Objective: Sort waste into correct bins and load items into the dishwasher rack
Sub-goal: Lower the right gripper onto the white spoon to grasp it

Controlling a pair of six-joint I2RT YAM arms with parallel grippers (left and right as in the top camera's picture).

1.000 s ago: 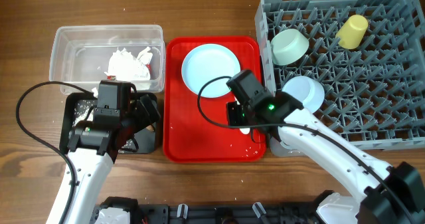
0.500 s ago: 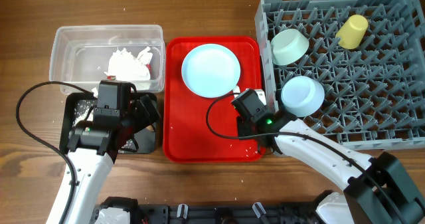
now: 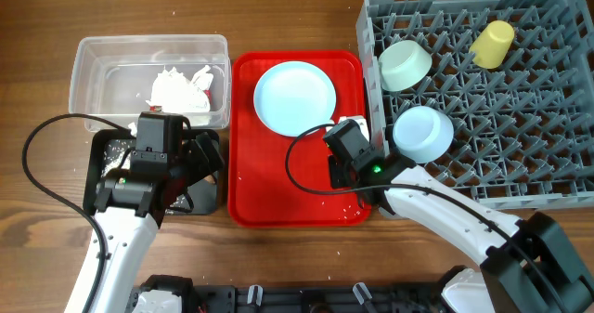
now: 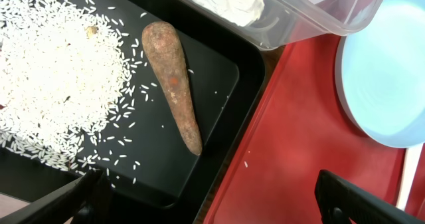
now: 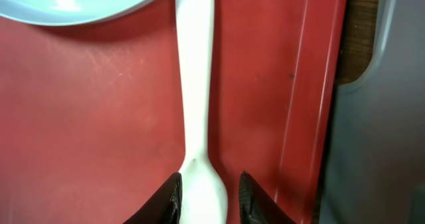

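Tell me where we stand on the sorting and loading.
Waste looks sorted: tissue and wrapper lie in the clear tub, sausage and rice in the black tub. Three items are in the rack: green bowl, yellow cup, small blue bowl. In hand: the right hand straddles the spoon on the red tray, not visibly clamped. Still to load: spoon and plate, both on the tray.

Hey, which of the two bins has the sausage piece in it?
The black shallow bin: the brown sausage piece lies on its floor beside the rice. The clear, deeper bin holds crumpled tissue instead.
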